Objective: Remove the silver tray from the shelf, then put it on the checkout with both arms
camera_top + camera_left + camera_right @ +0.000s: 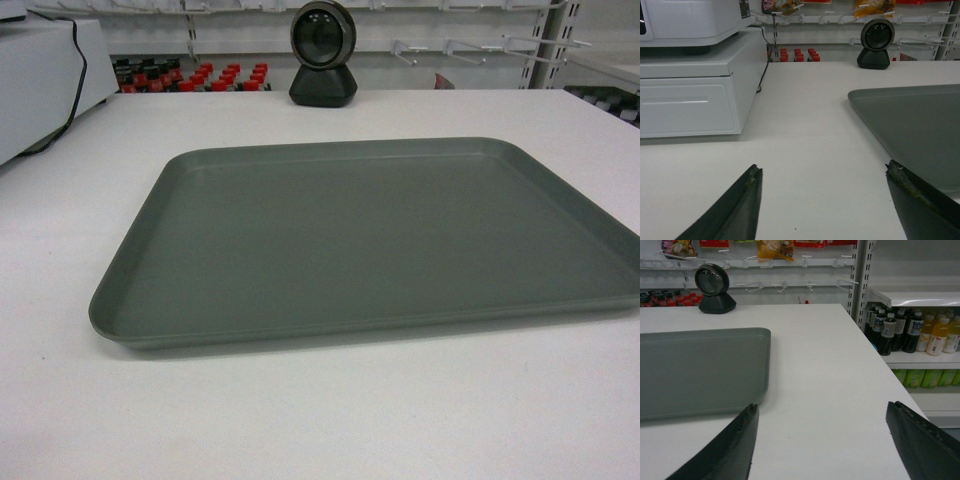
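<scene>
- The silver tray (pixel 370 240) lay flat on the checkout (pixel 300 420), in front of the scanner (pixel 323 55) and well apart from it. Judging from that, you had the placing as good as done.
- Your left gripper (pixel 822 200) stood spread wide and empty; its right finger (pixel 920 200) overlapped the tray's near corner in the picture, though whether it touched was hard to tell.
- Your right gripper (pixel 820 440) was equally wide, holding nothing, just beside the tray's right edge.
- The tray looked stiff and light, a thin moulded sheet with a low raised rim. Its matte face probably gave fair grip, but it was far too wide for one gripper.
- If you needed to shift it, the short rims at either end were the places to pinch, one arm each.
- The bottles (pixel 900 327) on the shelf sat clear of the work.
</scene>
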`<state>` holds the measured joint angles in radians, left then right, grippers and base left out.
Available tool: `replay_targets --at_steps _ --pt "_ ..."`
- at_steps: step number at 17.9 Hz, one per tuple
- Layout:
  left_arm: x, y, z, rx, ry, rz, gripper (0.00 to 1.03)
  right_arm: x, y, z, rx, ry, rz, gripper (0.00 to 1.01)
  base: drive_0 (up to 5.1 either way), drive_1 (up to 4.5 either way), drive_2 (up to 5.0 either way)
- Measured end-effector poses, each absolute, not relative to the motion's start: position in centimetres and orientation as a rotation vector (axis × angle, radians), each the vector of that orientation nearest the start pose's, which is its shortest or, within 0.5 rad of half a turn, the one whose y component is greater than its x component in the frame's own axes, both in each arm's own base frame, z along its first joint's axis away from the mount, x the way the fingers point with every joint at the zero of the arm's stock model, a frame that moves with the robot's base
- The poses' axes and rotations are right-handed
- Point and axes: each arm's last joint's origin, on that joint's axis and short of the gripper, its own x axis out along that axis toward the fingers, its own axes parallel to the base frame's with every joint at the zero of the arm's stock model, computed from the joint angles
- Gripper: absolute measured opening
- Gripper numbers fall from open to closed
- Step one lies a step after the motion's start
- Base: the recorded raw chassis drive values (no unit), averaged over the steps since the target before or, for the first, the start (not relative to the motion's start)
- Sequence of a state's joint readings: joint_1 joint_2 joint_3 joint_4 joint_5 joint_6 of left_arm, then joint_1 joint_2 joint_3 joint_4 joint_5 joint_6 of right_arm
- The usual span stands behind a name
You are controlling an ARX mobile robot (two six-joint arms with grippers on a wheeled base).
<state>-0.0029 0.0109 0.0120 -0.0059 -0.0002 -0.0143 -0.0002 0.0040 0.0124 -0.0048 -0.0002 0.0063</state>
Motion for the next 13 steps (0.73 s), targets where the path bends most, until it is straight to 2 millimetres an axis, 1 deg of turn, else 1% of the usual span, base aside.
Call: replay_targets --at_steps 1,3,4,5,6,8,13 --pt "9.76 -0.03 16.62 -0.015 0.005 -0.003 0.79 9.72 0.00 16.70 0.006 -0.004 0.000 0.84 0.0 0.00 0.0" --pt "9.76 -0.03 16.62 -0.014 0.005 -0.003 0.83 9.72 0.00 16.70 0.006 -0.004 0.000 0.88 0.0 0.00 0.0" --pt "9.76 -0.03 16.62 -0.014 0.005 -0.003 0.90 9.72 0.00 16.70 0.006 -0.004 0.000 0.95 0.0 0.00 0.0" --pt "9.76 -0.03 16.62 -0.014 0.005 -0.003 1.00 9.72 0.00 16.70 0.006 -0.004 0.000 1.00 0.0 0.00 0.0" --pt "9.76 -0.03 16.62 -0.014 0.005 -0.003 0.97 9.72 0.00 16.70 0.006 -0.004 0.000 0.97 0.0 0.00 0.0" --pt "9.76 -0.03 16.62 -0.014 0.005 -0.003 0.98 9.72 0.00 16.70 0.006 -0.004 0.000 0.98 0.0 0.00 0.0" --pt "9.76 -0.03 16.63 -0.014 0.004 -0.002 0.98 9.72 0.00 16.71 0.006 -0.005 0.000 0.98 0.0 -4.09 4.1"
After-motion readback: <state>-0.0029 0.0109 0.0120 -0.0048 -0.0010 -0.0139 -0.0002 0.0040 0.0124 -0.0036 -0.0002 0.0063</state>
